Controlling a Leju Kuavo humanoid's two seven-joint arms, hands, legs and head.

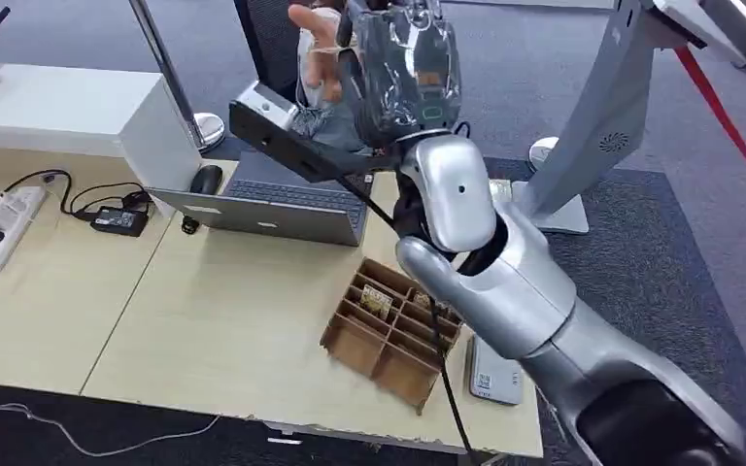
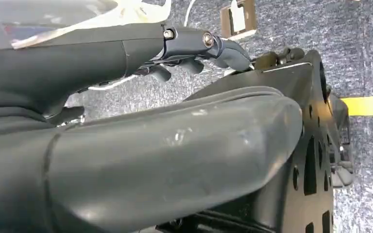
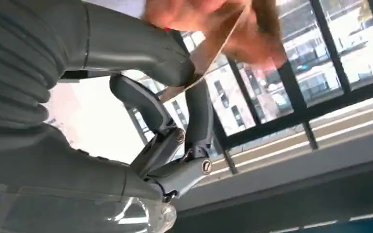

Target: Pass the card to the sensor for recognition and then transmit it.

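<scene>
My right arm is raised high over the table, and my right hand (image 1: pixel 403 58), wrapped in clear plastic, is up at the far side. In the right wrist view that hand (image 3: pixel 175 111) pinches a thin tan card (image 3: pixel 209 53) between its thumb and fingers. A person's hand (image 3: pixel 213 17) grips the same card from the other end, and the person's hand (image 1: pixel 316 49) also appears beside mine from above. A small white flat device (image 1: pixel 493 374) lies near the table's front right edge. My left hand (image 2: pixel 189 53) hangs low over the carpet, holding nothing.
A brown cardboard box (image 1: pixel 389 330) with compartments holding several cards sits beside the white device. Behind it are a grey laptop (image 1: pixel 272 204) and a black mouse (image 1: pixel 206 180). A power strip (image 1: pixel 5 218) and an adapter (image 1: pixel 117 221) lie at the left. A grey stand (image 1: pixel 593 136) rises at the right.
</scene>
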